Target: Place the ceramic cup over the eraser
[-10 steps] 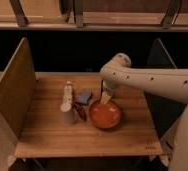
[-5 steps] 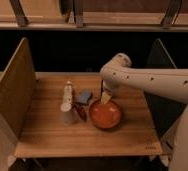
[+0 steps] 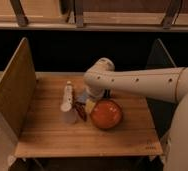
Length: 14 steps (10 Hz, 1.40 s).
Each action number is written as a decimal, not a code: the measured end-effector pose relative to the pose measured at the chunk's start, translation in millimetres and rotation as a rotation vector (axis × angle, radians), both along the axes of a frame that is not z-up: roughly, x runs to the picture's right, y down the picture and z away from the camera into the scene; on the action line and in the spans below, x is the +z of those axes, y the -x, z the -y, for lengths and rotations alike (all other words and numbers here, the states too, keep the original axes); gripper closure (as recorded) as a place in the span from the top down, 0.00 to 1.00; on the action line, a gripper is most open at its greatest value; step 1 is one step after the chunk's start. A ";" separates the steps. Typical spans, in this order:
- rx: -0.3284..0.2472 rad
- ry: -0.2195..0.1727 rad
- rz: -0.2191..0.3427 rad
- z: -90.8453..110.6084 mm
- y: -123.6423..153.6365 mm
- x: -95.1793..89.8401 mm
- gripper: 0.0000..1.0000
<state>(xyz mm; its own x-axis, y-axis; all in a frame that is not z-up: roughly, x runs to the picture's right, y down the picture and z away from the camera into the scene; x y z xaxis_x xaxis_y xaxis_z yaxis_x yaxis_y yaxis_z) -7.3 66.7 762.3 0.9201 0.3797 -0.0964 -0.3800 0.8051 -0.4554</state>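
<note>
The white arm reaches in from the right across the wooden table (image 3: 57,142). Its gripper (image 3: 90,105) hangs well above the middle of the tabletop, just beside the left rim of the round orange-red bowl (image 3: 106,114). The gripper's pale lower end sits between that bowl and a thin dark red stick (image 3: 79,111), with a flat blue-grey square piece (image 3: 82,95) just behind it. Whether the gripper is open, closed, or holding anything cannot be told, as its tip blends into the bowl's edge and the arm's shadow.

The ceramic cup (image 3: 68,117) stands on the table left of the gripper and apart from it. It is directly in front of a white tube with a cap (image 3: 67,94), so the two overlap in this view. The eraser (image 3: 107,93), a small black upright block, stands behind the bowl, partly hidden under the forearm. It is on the far side of the gripper from the cup, well apart from it and uncovered. A tall wooden side panel (image 3: 14,95) borders the table on the left.
</note>
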 end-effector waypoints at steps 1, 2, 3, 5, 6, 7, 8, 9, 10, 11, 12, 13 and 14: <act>-0.021 -0.005 0.025 -1.9 15.7 -3.8 0.80; -0.024 -0.005 0.030 -2.6 18.9 -4.4 0.80; -0.022 -0.005 0.026 -2.2 16.3 -3.7 0.80; -0.021 -0.005 0.024 -2.0 14.8 -3.4 0.80; -0.025 -0.002 0.029 -2.7 18.2 -2.7 0.80; -0.049 0.011 0.049 -8.0 29.1 1.7 0.80; -0.092 0.036 0.090 -18.7 53.7 6.8 0.80; -0.142 0.059 0.119 -29.3 75.6 11.9 0.80; -0.190 0.082 0.149 -39.0 97.2 16.1 0.80; -0.227 0.102 0.164 -45.9 108.8 21.4 0.80; -0.258 0.118 0.185 -51.2 122.3 26.3 0.80; -0.278 0.135 0.198 -56.1 131.6 30.6 0.80; -0.305 0.164 0.211 -63.7 140.5 37.8 0.80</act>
